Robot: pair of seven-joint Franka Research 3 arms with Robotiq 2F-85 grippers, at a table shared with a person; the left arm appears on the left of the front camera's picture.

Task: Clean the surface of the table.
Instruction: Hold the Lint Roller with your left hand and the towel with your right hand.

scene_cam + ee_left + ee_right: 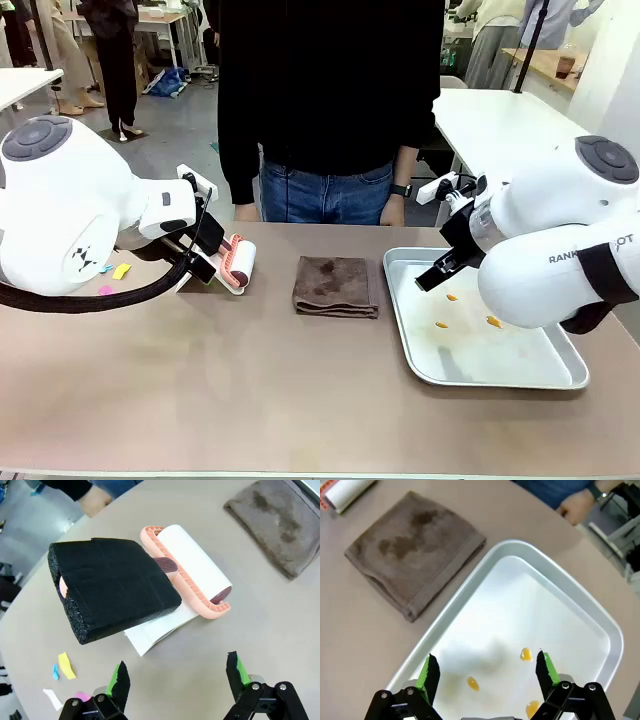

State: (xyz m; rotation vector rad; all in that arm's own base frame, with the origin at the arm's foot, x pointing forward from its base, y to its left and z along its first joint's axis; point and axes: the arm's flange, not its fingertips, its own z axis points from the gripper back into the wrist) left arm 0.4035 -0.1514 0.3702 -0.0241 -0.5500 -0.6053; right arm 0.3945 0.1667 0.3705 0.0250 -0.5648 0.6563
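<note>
Presently left end effector [176, 664] gapes by the roller [192, 565], right end effector [486, 658] gapes over the tray [560, 605]; cloth [335, 287] lies between on the desk [250, 400].

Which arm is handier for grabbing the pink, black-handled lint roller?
Likely left: the open left gripper hovers by the pink lint roller; the right gripper hangs over the silver metal tray.

— What kind of place is this?
— A robotics lab. A white left robot arm [60, 205] at nine o'clock and a white right robot arm [560, 250] at three flank a wide taupe matte surface [200, 400].
— What else?
— White-topped tables [500, 125] stand at ten and one o'clock on grey floor [175, 140], with people [115, 50] standing among them.
</note>
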